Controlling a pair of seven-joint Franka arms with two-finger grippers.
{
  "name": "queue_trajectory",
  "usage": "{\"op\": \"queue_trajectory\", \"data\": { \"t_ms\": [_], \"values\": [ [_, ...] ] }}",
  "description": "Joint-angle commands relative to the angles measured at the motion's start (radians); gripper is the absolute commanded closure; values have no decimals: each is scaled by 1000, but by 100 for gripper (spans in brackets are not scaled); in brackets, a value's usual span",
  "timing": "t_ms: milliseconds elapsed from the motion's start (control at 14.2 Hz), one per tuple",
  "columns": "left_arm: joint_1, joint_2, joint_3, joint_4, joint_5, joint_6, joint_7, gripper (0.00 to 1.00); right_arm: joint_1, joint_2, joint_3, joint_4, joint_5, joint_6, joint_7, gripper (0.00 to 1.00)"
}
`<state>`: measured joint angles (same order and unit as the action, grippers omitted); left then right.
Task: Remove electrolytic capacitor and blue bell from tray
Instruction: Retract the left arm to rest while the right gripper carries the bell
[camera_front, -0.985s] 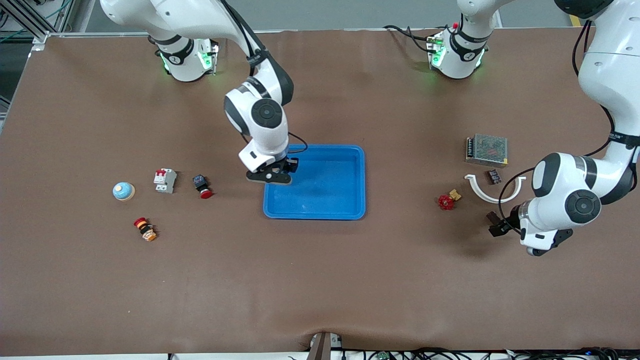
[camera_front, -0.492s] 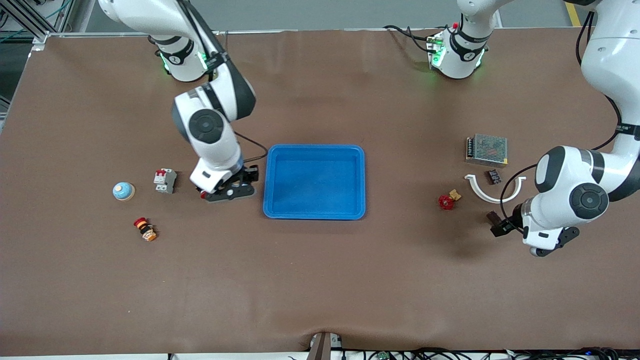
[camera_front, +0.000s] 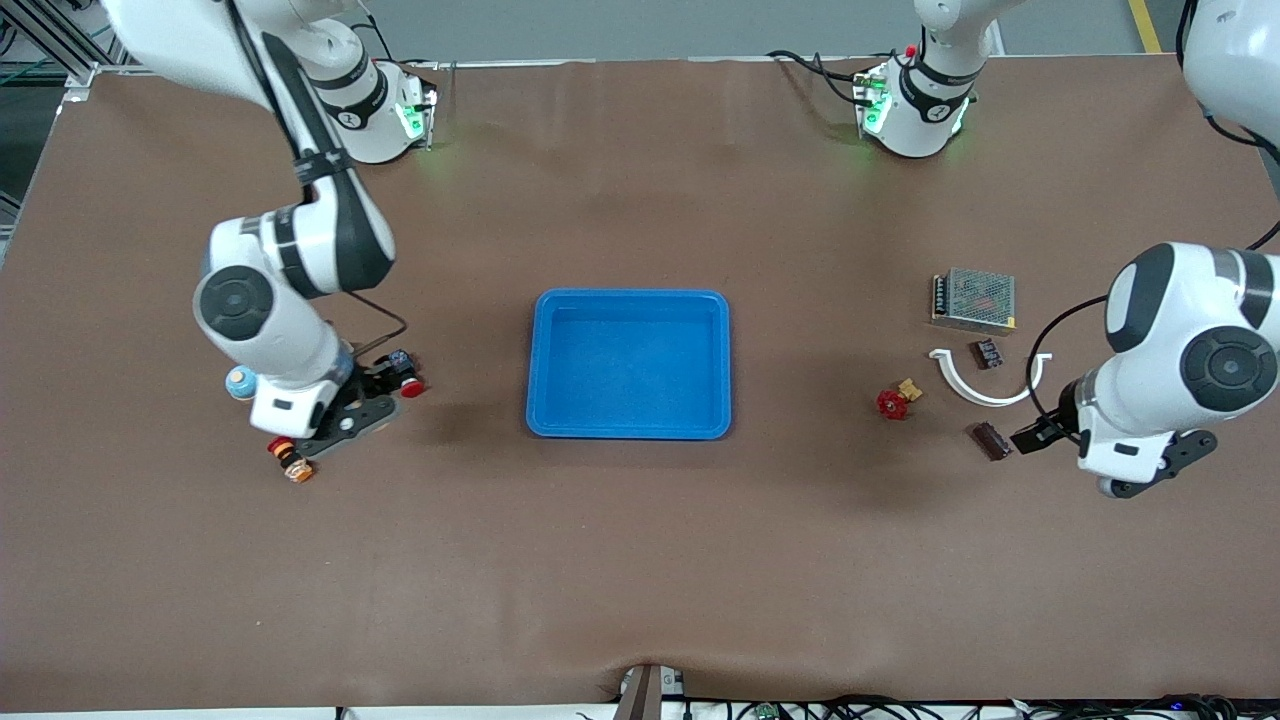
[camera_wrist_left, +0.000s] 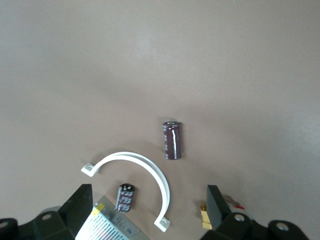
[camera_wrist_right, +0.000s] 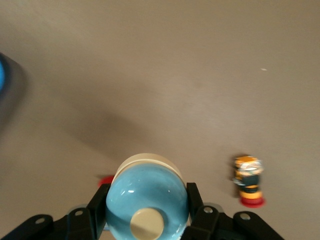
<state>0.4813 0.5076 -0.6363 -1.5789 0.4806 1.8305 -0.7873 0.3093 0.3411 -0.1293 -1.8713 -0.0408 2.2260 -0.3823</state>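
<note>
The brown bench carries everything but the bell. The right arm reaches down toward its own end of the bench, and the right claw carries the bell well above it. In the right wrist view its fingers are closed against the two sides of the blue dome, and the bell is held up off the bench. The left arm bends over its own end. The left claw hangs with its fingers spread wide and nothing between them, over bare bench just beside the capacitor.

The blue tray lies in the middle of the bench with nothing in it. The metal power supply stands toward the left arm's end. A white half-ring clamp lies nearer to the front camera than the power supply. A second, smaller capacitor lies inside the clamp's curve. A red valve sits between the tray and the clamp. Near the bell are a red push button and an orange-and-red button, the latter nearer the front camera. The capacitor lies on its side, apart from the clamp and nearer the front camera than it.
</note>
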Motion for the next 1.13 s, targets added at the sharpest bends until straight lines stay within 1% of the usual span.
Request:
{"op": "queue_trajectory", "data": {
  "t_ms": [0, 211, 352, 633, 915, 1055],
  "values": [
    [11, -14, -36, 55, 4, -89, -6, 0, -48, 28, 20, 21, -16, 27, -84, 50],
    [11, -14, -59, 123, 6, -167, 46, 0, -96, 91, 22, 23, -11, 122, -176, 50],
    [11, -14, -62, 160, 6, -206, 106, 0, -108, 122, 22, 26, -2, 148, -191, 50],
    [11, -32, -69, 188, 4, -235, 111, 0, -118, 200, 25, 67, 4, 152, -194, 50],
    [11, -55, -71, 188, -8, -235, 111, 0, -122, 219, 28, 70, 18, 158, -196, 50],
    [11, -57, -72, 189, -20, -235, 112, 0, -122, 228, 28, 66, 19, 203, -214, 50]
  ]
}}
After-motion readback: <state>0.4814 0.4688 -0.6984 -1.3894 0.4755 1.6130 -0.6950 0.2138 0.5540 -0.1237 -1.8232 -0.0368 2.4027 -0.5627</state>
